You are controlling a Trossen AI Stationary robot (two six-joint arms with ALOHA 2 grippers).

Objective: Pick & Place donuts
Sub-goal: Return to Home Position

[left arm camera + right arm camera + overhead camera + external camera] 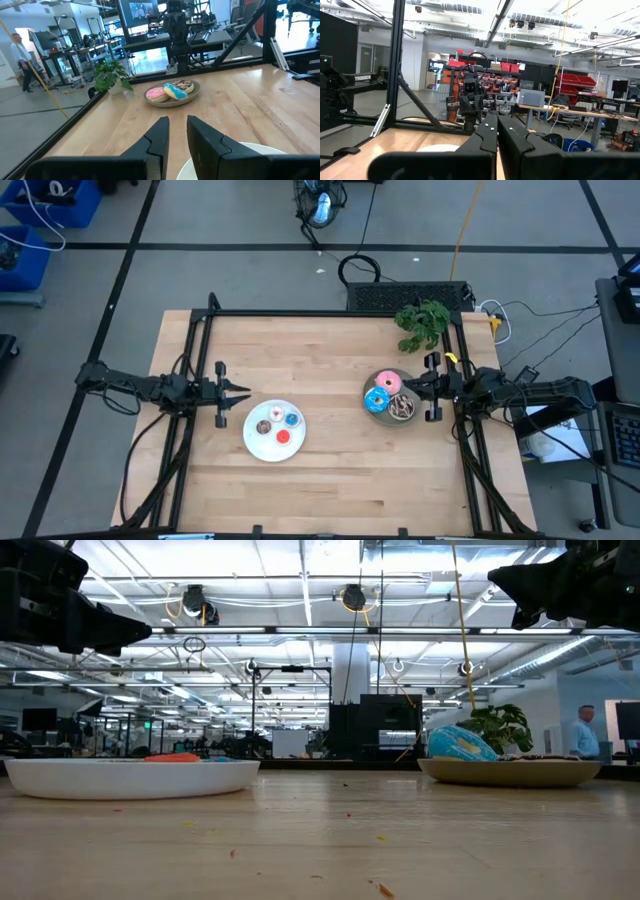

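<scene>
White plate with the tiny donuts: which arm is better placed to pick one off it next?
Left, probably. The left pincer sits just beside the white plate; the right pincer is across the table, at the grey plate.

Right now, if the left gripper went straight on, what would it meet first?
Probably the right gripper, facing it at similar height; the grey plate below it looks too low, though depth is unclear.

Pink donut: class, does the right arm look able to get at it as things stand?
Probably yes. The right pincer hangs raised by the grey plate's rim, close beside the pink donut, and nothing lies between them.
</scene>
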